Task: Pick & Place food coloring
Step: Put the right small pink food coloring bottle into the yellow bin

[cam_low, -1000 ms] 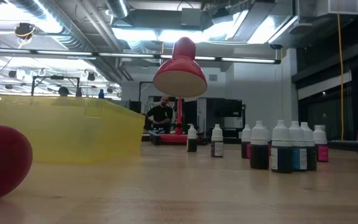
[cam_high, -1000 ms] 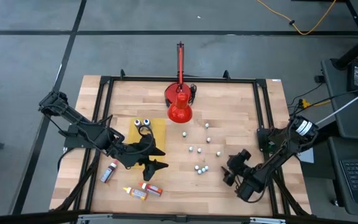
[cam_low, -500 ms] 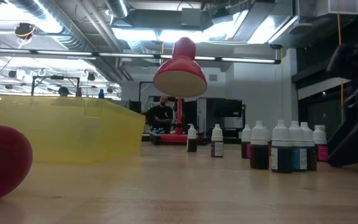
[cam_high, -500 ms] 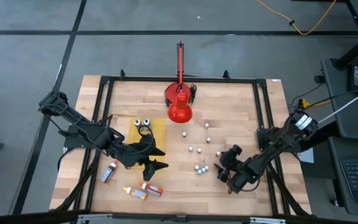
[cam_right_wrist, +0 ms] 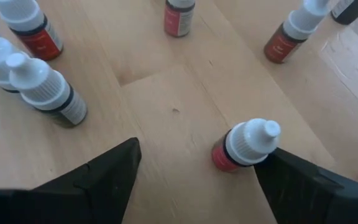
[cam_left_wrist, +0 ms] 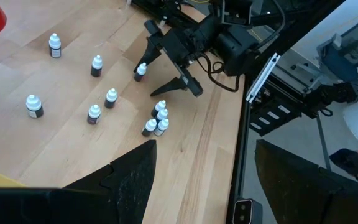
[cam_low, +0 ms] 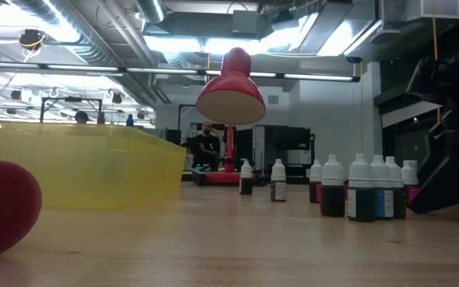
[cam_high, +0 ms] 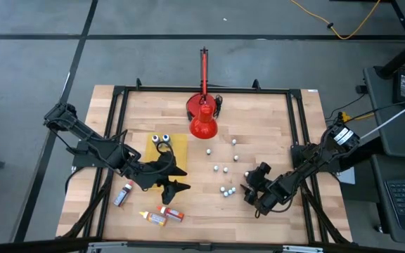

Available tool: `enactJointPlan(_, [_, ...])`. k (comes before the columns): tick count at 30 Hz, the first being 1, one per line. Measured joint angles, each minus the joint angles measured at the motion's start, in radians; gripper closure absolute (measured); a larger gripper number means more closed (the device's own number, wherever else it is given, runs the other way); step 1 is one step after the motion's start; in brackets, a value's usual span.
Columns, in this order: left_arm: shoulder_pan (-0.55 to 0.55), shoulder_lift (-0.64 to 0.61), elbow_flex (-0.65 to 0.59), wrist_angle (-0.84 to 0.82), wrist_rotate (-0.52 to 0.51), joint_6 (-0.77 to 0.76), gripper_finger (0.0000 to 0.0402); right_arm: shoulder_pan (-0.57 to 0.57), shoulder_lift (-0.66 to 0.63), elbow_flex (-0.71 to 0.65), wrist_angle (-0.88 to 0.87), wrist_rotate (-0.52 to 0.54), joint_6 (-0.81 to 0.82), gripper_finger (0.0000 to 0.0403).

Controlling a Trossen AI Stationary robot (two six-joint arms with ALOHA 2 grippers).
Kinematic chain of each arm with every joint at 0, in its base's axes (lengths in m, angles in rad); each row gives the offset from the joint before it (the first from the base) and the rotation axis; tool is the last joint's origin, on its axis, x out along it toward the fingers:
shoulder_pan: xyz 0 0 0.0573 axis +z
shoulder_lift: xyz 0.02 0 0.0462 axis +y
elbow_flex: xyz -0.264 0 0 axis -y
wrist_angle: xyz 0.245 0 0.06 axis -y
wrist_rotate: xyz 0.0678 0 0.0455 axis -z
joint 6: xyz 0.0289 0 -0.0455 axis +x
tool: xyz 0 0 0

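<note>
surface: pale wood-plank table (cam_high: 273, 119) in a black frame; grey floor around, an open workshop with ceiling ducts behind. food coloring (cam_high: 225, 171): small upright squeeze bottles, white caps, red and dark bodies, scattered mid-table right of a yellow tray (cam_high: 178, 146); three more lie flat near the front edge. red cone-shaped object (cam_high: 203, 125) at rear. right gripper (cam_high: 250, 188), fingers apart, straddles one red bottle (cam_right_wrist: 244, 148). left gripper (cam_high: 176, 178), fingers apart, empty.

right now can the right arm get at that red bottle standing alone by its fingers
Probably yes. The right gripper is open, and the red bottle stands upright just inside one finger, with bare table between it and the other bottles.
</note>
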Motion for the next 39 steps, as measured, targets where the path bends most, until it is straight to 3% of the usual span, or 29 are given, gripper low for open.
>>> enactJointPlan(10, [0.0,0.0,0.0,0.0,0.0,0.0,0.0142,0.0,0.001,0.0,0.006,-0.024,0.0,0.0216])
enactJointPlan(15, [0.0,0.0,0.0,0.0,0.0,0.0,0.0142,0.0,0.002,-0.001,0.025,-0.025,-0.004,0.0254])
enactJointPlan(39, [0.0,0.0,0.0,0.0,0.0,0.0,0.0142,-0.026,0.002,-0.003,0.086,-0.013,0.031,0.0276])
